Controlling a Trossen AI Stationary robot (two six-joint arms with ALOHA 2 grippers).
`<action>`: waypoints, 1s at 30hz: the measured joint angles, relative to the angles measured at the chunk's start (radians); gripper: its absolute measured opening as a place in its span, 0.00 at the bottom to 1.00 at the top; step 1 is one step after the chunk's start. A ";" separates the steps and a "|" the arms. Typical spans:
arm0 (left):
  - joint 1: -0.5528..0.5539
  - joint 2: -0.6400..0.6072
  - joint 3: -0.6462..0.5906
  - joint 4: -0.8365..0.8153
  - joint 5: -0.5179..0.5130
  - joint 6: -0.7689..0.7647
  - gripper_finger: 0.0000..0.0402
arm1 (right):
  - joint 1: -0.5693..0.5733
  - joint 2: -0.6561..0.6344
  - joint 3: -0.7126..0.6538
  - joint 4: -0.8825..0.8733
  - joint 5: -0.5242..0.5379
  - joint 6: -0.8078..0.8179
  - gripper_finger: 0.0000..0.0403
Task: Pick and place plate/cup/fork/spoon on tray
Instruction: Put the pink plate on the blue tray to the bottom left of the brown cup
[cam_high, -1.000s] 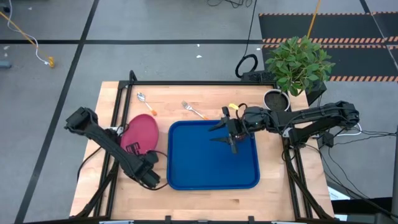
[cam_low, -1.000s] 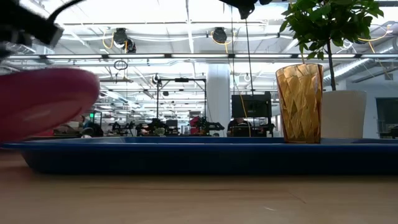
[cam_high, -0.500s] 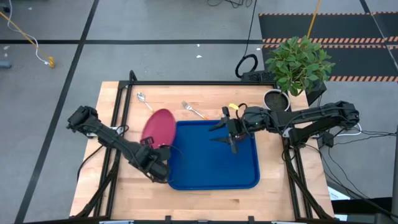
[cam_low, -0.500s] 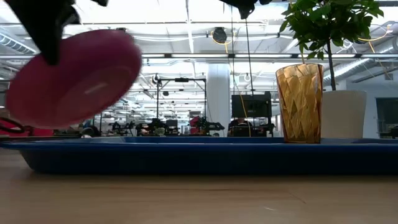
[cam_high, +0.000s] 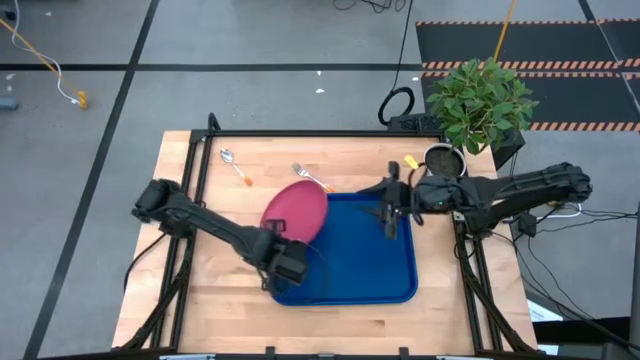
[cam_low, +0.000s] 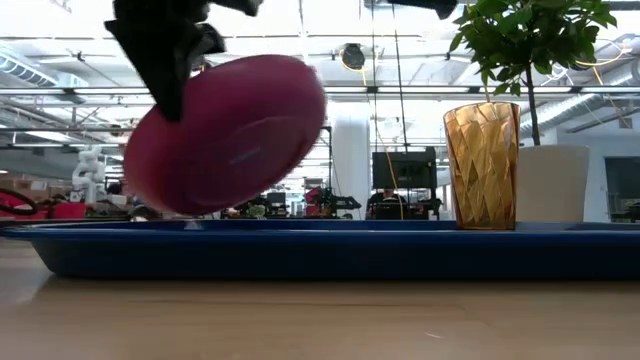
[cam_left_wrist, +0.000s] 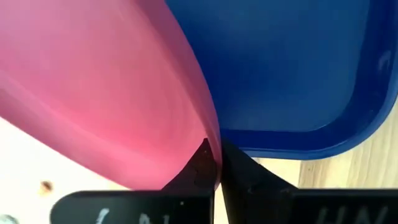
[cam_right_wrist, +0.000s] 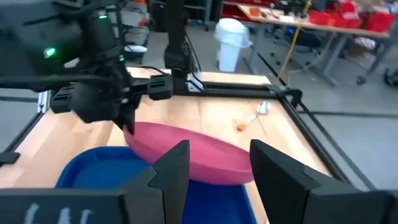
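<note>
The left gripper (cam_high: 283, 262) pinches the plate's (cam_high: 295, 211) edge, tilted above the tray's (cam_high: 400, 280) left rim, while the right gripper (cam_high: 388, 212) hangs partly open at mid-frame.

A grey floor (cam_high: 250, 40) crossed by dark lines surrounded the wooden table (cam_high: 340, 320), with an orange cable (cam_high: 40, 62) trailing at one side and black matting edged in orange-and-white stripes (cam_high: 560, 70) at another. Beyond the table lay a big workshop hall with ceiling lamps (cam_low: 350, 56), a white pillar (cam_low: 352, 150), workbenches (cam_right_wrist: 298, 18) and a white bin (cam_right_wrist: 230, 36).
</note>
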 joint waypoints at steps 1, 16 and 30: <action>0.001 0.030 0.039 -0.022 0.001 0.029 0.01 | 0.011 -0.014 0.000 -0.021 0.018 0.018 0.40; 0.000 0.337 0.447 -0.131 0.033 0.308 0.01 | 0.096 -0.087 -0.058 -0.098 0.122 0.140 0.40; 0.008 0.440 0.501 -0.114 0.027 0.431 0.01 | 0.098 -0.165 -0.130 -0.091 0.127 0.196 0.40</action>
